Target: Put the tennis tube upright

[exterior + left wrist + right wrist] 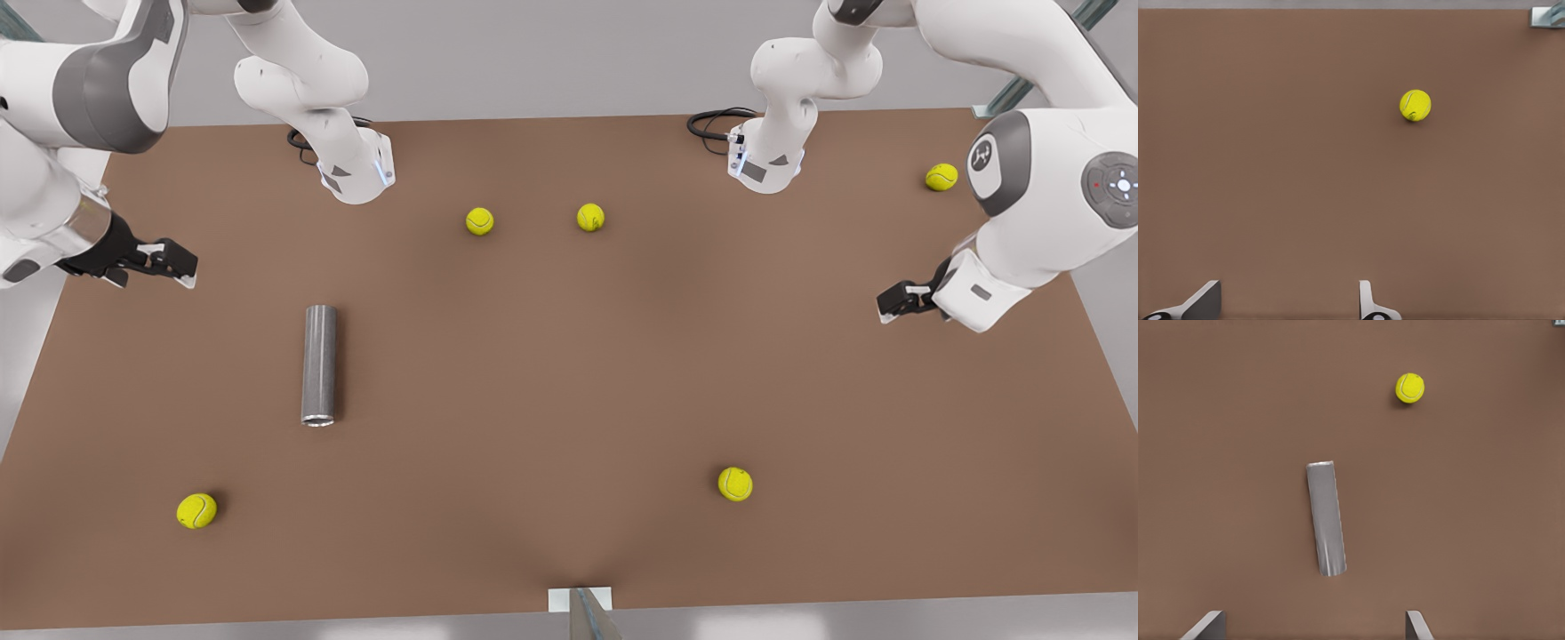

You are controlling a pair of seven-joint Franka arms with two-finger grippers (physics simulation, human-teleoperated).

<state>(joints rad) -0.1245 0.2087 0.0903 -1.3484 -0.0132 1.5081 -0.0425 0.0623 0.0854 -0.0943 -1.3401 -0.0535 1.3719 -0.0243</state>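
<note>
The tennis tube point(320, 364) is a dark grey cylinder lying flat on the brown table point(569, 373), toward the front view's left, with its silvery rim facing the near edge. The tennis tube point(1326, 519) also lies lengthwise ahead of my right gripper point(1315, 623). My right gripper point(182, 265) hovers open and empty, left of and behind the tube in the front view, well apart from it. Over at the front view's right edge, my left gripper point(889, 305) hangs open above the table. Bare table lies under my left gripper point(1288, 301).
Several yellow tennis balls lie scattered: two at the back middle point(479, 220) point(590, 217), one back right point(941, 177), one front right point(734, 484) point(1415, 105), one front left point(196, 510) point(1410, 388). A small bracket point(580, 601) sits at the near table edge.
</note>
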